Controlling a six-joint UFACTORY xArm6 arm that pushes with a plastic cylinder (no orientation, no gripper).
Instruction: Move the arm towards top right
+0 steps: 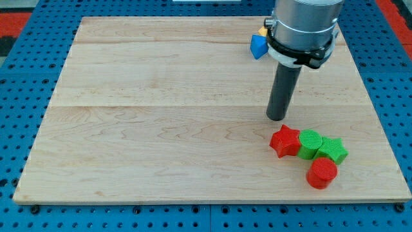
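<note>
My tip (277, 118) rests on the pale wooden surface (161, 116), itself on blue pegboard (26, 212), just above the red star (285, 141), green cylinder (310, 143), green star (333, 150) and red cylinder (321, 173), below a half-hidden blue block (258, 46); no gripper is fitted.

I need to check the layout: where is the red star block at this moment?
The red star block lies at the view's lower right of the board, touching the green block on its right, just below my tip.

Grey cylindrical housing (304, 22), black collar, straight dark rod, my tip (277, 118).
</note>
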